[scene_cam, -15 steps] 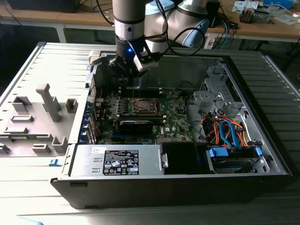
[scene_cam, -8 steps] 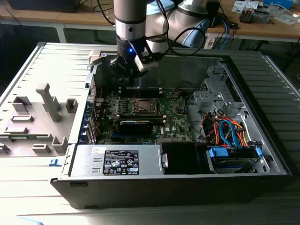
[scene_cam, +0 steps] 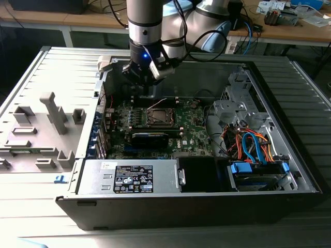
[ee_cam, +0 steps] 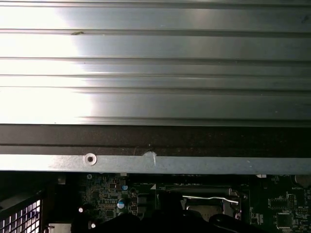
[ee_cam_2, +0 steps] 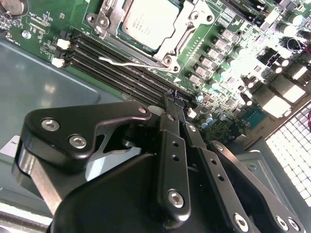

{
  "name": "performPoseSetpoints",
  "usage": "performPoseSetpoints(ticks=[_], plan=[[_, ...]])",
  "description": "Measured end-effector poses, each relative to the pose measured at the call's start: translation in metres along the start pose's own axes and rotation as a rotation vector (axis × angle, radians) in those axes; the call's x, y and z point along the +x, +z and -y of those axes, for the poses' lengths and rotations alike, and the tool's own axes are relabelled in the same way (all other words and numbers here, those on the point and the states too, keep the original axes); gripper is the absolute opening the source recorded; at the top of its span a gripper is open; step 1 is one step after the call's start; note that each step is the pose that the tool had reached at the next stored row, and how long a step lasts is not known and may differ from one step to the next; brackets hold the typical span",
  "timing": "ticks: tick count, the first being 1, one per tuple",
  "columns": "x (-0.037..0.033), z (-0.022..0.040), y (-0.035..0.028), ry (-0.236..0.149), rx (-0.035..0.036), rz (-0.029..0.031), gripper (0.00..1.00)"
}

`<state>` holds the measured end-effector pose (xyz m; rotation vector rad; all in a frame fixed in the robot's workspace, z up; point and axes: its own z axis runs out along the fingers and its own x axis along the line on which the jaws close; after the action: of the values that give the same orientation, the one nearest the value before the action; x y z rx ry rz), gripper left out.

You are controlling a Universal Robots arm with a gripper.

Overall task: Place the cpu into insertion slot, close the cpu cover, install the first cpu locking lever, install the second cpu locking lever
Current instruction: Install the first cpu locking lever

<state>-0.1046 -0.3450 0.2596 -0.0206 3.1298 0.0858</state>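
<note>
My claw (ee_cam_2: 176,102) hangs pressed together and empty, just beside the cpu (ee_cam_2: 151,22) seated in the insertion slot (ee_cam_2: 167,59). The thin wire lever (ee_cam_2: 124,62) looks springy and slippery; I judge its free end the best hold.

In the second wrist view the cpu (ee_cam_2: 147,23) is cut off by the picture's edge, its print too small to read. The gripper (ee_cam_2: 176,103) hides the board beneath it. In the first wrist view the insertion slot (ee_cam: 210,206) lies partly behind the dark gripper body.
</note>
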Motion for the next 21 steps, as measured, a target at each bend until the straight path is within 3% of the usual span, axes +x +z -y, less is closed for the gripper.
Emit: performPoseSetpoints(ticks=[12, 15, 21], plan=[[-0.0004, 0.0000, 0.0013, 0.000, -0.0002, 0.0003, 0.11], [-0.0009, 0.0003, 0.0049, 0.000, 0.0077, -0.0001, 0.11], [-0.0031, 0.0004, 0.0072, 0.000, 0.0111, -0.0002, 0.11]])
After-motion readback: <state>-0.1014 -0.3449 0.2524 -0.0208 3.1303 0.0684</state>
